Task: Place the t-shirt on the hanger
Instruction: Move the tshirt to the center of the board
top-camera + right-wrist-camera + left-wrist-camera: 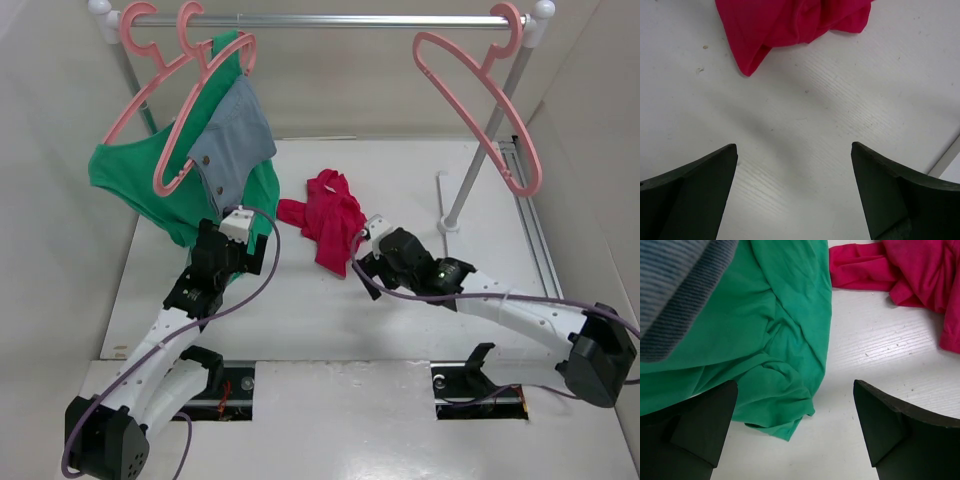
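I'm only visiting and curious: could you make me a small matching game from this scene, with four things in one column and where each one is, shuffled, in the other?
Things
1. t-shirt
2. hanger
3. green garment
4. grey-blue garment

Places
A. bare, hooked on the right end of the rail
B. crumpled on the table
C. hung at the left, in front of another garment
D. hung at the left, its lower part drooping onto the table

Pairs: 1-B, 2-A, 3-D, 4-C
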You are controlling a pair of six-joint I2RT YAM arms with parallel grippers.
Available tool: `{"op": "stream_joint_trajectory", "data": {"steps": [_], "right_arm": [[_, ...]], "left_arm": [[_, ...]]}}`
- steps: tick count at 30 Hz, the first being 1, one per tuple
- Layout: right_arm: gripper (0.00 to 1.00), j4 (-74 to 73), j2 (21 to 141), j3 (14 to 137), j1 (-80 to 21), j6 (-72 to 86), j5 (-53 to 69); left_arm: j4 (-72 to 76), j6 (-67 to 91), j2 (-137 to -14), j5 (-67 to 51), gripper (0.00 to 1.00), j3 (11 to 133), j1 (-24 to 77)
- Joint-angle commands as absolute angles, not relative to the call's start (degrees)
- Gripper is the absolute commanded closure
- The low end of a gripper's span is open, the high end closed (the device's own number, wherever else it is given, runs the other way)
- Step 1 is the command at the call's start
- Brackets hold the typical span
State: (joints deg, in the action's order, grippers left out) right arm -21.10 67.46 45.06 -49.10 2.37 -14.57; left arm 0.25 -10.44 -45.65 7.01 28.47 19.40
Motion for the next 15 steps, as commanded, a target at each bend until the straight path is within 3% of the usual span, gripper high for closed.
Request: {"op": "stream_joint_trajectory", "data": {"steps": [1,7,10,15], "right_arm": [[0.00,-19.3,69.8,50.4,-48.8,-0.2,-14.5],[0.00,-16.2,80.4,61.2,-45.9,-7.1,-9.6],[0.00,-14.9,88.4,68.0,-42.9,-7.7,-7.1],[0.00,-16.3,103.9,79.4,-39.6,-7.7,-5.9]], "left_arm": [[2.8,-7.7,-44.7,9.1,0.00,28.3,19.3],[-0.6,-8.1,-44.2,6.8,0.00,31.3,19.3],[-4.5,-17.4,-44.2,-0.9,0.00,31.3,19.3],[-6.5,-19.9,-43.2,-3.3,0.00,30.7,19.3]]}}
